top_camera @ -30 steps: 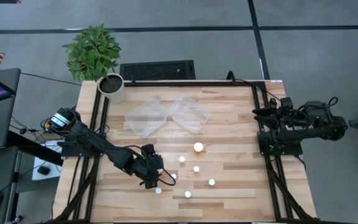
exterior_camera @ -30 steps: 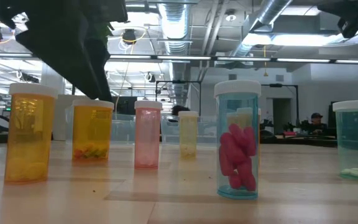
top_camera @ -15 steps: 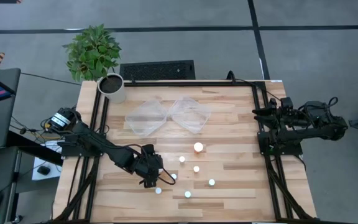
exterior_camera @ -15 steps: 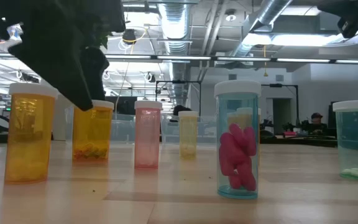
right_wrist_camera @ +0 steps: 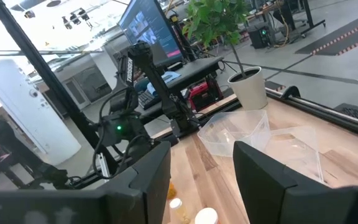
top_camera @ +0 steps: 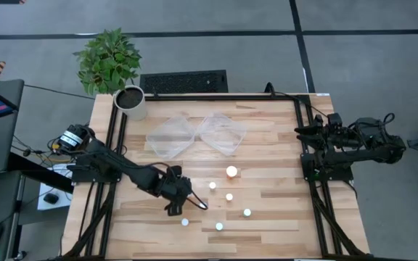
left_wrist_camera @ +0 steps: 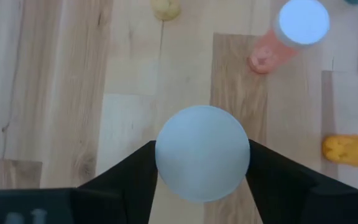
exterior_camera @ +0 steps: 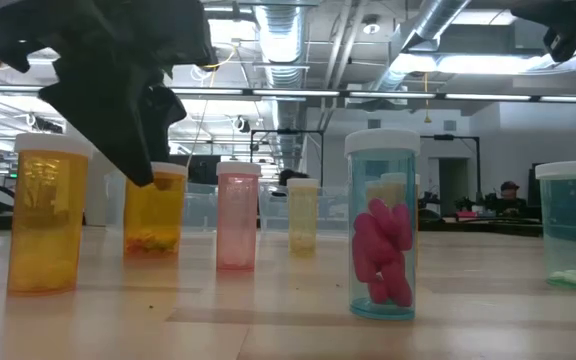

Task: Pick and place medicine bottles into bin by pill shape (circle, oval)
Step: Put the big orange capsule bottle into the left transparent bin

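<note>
My left gripper (top_camera: 189, 204) stands over the near left part of the table and is shut on a small orange bottle (exterior_camera: 155, 212) with a white cap (left_wrist_camera: 202, 152). Several other capped bottles stand upright on their bases around it: an orange one (exterior_camera: 48, 215), a pink one (exterior_camera: 238, 215), a yellow one (exterior_camera: 303, 215), a blue one with pink pills (exterior_camera: 381, 225) and a teal one (exterior_camera: 573, 225). My right gripper (right_wrist_camera: 201, 168) is open and empty, parked at the table's right edge (top_camera: 305, 132). My left gripper pinches the orange bottle's top end between its two fingers (left_wrist_camera: 126, 177), one on each side of the white cap (left_wrist_camera: 166, 163). The fingers come from above, pointing down. The bottle stays upright. Whether its base is clear of the table I cannot tell.
Two clear trays (top_camera: 171, 136) (top_camera: 221, 132) lie side by side at the far middle of the table. A white plant pot (top_camera: 131, 101) stands at the far left corner. Capped bottles show near the middle (top_camera: 231, 172) and by the near edge (top_camera: 219, 226).
My left gripper has come down over the orange bottle. The bottle has shifted slightly with it and stays upright.
</note>
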Available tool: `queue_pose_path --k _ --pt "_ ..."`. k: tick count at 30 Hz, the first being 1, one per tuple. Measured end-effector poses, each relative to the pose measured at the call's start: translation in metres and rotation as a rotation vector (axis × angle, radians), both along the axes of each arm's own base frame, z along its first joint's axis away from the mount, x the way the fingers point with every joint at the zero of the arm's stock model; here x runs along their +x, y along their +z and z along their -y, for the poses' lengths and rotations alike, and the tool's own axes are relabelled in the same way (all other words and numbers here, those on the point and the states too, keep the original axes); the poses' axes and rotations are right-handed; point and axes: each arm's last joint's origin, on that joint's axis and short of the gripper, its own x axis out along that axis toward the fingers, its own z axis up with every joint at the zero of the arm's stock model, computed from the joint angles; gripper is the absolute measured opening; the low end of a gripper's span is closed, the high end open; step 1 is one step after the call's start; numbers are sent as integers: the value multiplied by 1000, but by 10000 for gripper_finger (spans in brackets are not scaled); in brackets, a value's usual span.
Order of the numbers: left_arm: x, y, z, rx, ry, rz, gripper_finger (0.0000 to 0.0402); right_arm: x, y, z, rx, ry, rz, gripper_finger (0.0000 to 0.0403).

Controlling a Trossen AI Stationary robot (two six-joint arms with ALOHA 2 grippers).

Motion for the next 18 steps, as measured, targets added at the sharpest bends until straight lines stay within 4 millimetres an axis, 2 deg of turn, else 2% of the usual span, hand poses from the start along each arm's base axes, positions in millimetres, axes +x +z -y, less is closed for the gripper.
queue_pose_path --k 6,11,18 --pt "1 2 0 -5 50 7 203 0 0 0 1 0 0 182" --pt "7 13 -3 -24 133 51 204 0 0 0 1 0 0 184" --pt "20 53 -18 -53 299 93 206 0 -1 0 1 0 -6 182"
